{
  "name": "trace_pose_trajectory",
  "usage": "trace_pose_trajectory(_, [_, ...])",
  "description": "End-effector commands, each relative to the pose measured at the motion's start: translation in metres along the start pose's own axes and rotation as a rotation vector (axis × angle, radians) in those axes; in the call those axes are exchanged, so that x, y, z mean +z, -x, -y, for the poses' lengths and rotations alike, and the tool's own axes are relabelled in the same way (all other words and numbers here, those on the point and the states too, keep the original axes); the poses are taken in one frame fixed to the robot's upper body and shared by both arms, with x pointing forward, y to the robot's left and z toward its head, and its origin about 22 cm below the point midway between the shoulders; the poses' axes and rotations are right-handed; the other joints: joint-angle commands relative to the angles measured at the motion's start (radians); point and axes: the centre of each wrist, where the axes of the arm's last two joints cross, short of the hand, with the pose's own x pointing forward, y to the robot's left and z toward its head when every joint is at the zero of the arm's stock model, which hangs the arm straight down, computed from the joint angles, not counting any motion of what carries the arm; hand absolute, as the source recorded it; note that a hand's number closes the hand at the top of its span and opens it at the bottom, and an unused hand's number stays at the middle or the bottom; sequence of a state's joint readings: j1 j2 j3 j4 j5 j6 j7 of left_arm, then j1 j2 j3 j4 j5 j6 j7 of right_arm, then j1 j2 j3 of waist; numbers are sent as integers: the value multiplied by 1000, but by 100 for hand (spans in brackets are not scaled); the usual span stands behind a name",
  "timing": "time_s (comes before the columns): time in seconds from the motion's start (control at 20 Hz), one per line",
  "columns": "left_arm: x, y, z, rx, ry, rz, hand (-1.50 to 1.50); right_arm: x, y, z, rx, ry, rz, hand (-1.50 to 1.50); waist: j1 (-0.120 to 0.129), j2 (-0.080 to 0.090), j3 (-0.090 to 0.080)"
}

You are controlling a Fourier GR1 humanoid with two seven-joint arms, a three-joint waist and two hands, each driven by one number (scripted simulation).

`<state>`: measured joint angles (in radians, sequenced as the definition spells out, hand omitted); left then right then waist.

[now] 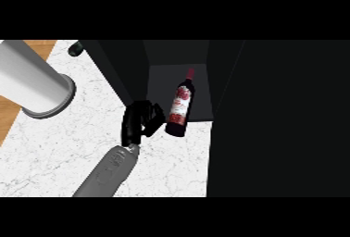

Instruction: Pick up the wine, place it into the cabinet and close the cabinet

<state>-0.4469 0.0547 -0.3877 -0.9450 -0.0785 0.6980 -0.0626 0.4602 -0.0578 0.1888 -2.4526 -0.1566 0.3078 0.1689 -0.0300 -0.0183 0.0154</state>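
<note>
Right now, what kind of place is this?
Probably a kitchen: a white marble-patterned countertop, a dark open-fronted cabinet standing on it, and a red-labelled dark glass wine bottle tilted, mostly inside the cabinet.

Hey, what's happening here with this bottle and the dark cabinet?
The robot's left hand is at the lower part of the wine bottle in the mouth of the open cabinet. The bottle's neck points inside, its base reaches out over the marble counter. Whether the hand grips it cannot be told. The cabinet is not closed yet.
</note>
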Motion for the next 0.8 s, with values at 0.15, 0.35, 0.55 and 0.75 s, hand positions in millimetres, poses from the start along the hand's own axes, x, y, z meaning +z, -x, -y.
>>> trace_pose_trajectory(0.15, [-37,-35,22,-36,77,-33,150,4,-14,-5,-64,-48,32,-150,-58,36,-16])
trace_pose_trajectory(0.35, [-30,-27,26,-30,25,-67,150,0,-4,-3,-69,-48,44,-150,-69,41,-16])
trace_pose_trajectory(0.55, [-37,-31,19,-11,-10,-48,150,4,-10,-6,-85,-36,45,-150,-67,39,-17])
trace_pose_trajectory(0.75, [-43,-29,9,8,-43,-56,150,4,-6,-6,-77,-51,33,-150,-72,41,-18])
